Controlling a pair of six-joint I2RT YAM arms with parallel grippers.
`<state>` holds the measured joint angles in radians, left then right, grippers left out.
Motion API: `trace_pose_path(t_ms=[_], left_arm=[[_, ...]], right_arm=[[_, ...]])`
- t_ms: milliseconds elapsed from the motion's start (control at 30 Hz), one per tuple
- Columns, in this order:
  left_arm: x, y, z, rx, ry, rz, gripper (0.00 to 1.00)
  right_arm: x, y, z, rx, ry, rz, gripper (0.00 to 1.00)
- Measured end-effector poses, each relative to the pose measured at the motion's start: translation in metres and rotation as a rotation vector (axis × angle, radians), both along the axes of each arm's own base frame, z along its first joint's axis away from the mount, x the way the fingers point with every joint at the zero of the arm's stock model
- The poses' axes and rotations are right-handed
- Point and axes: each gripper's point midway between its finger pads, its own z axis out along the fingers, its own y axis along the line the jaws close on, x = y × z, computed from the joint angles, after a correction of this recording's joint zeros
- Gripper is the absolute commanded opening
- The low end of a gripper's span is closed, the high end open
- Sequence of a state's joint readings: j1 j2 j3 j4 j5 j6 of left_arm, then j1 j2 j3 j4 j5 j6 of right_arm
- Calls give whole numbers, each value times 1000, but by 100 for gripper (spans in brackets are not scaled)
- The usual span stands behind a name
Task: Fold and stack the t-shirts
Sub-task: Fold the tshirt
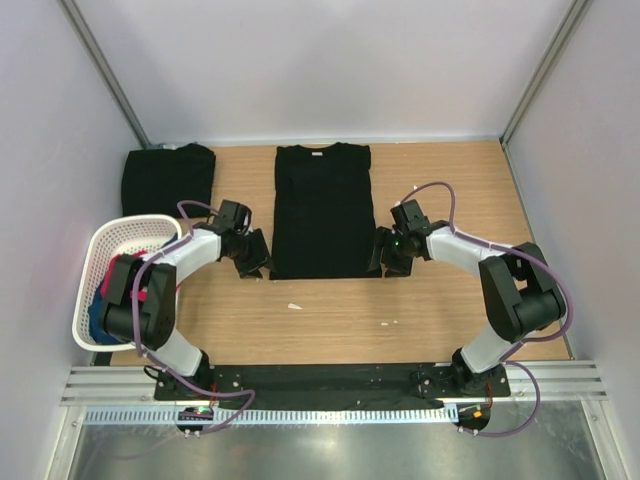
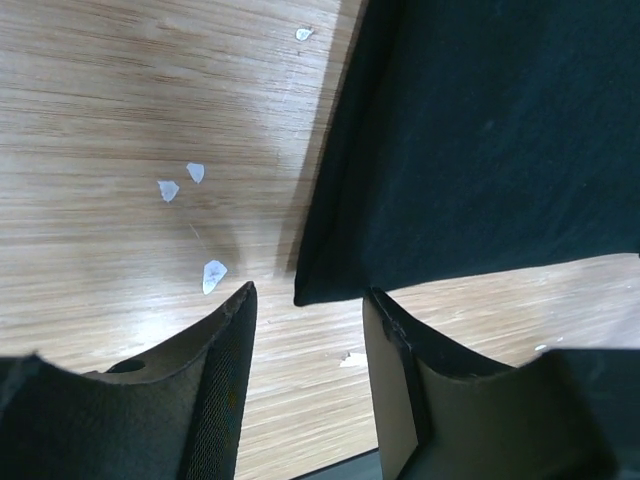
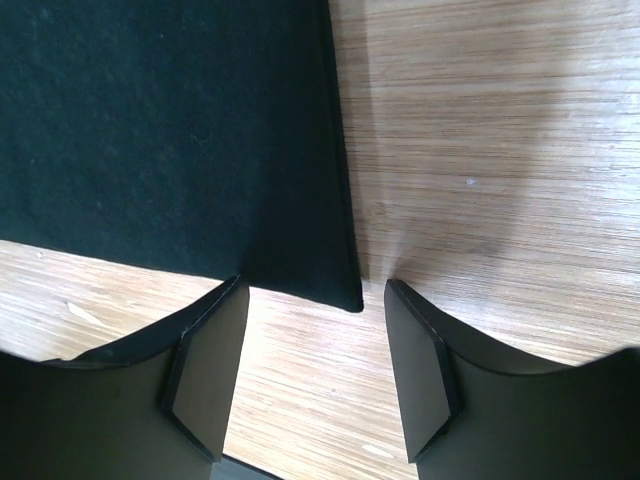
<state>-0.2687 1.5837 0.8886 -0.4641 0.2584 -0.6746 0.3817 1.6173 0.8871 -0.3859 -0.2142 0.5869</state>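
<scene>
A black t-shirt (image 1: 322, 208) lies flat in the middle of the table as a long rectangle, sleeves folded in, collar at the far end. A second black t-shirt (image 1: 168, 177), folded, lies at the far left. My left gripper (image 1: 252, 260) is open and empty at the near left corner of the middle shirt; that corner (image 2: 318, 290) shows just beyond the fingertips (image 2: 243, 300). My right gripper (image 1: 385, 258) is open and empty at the near right corner; that corner (image 3: 345, 295) lies between and just beyond its fingertips (image 3: 232, 295).
A white mesh basket (image 1: 115, 280) with red-pink and blue garments stands at the left edge, beside the left arm. Small white scraps (image 2: 190, 190) lie on the wood (image 1: 440, 310) near the left gripper, and others (image 1: 295, 306) in front of the shirt.
</scene>
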Motion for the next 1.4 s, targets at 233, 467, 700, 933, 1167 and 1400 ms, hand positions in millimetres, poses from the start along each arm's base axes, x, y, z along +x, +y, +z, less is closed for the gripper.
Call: trace_pose_path(t_ms=[233, 467, 700, 933, 1167, 1400], left_arm=[[-7, -10, -13, -3, 36, -25, 39], [-4, -11, -17, -7, 33, -7, 11], [-4, -14, -20, 10, 26, -11, 0], [-46, -26, -20, 46, 44, -11, 0], [-128, -21, -2, 105, 107, -37, 0], [-178, -22, 32, 77, 98, -37, 0]], right_arm=[[0, 0, -3, -5, -1, -3, 51], [-1, -1, -8, -9, 4, -13, 12], [-2, -2, -12, -13, 5, -15, 1], [-38, -10, -11, -19, 18, 3, 1], [-129, -22, -4, -30, 110, 68, 1], [-172, -29, 25, 74, 106, 13, 1]])
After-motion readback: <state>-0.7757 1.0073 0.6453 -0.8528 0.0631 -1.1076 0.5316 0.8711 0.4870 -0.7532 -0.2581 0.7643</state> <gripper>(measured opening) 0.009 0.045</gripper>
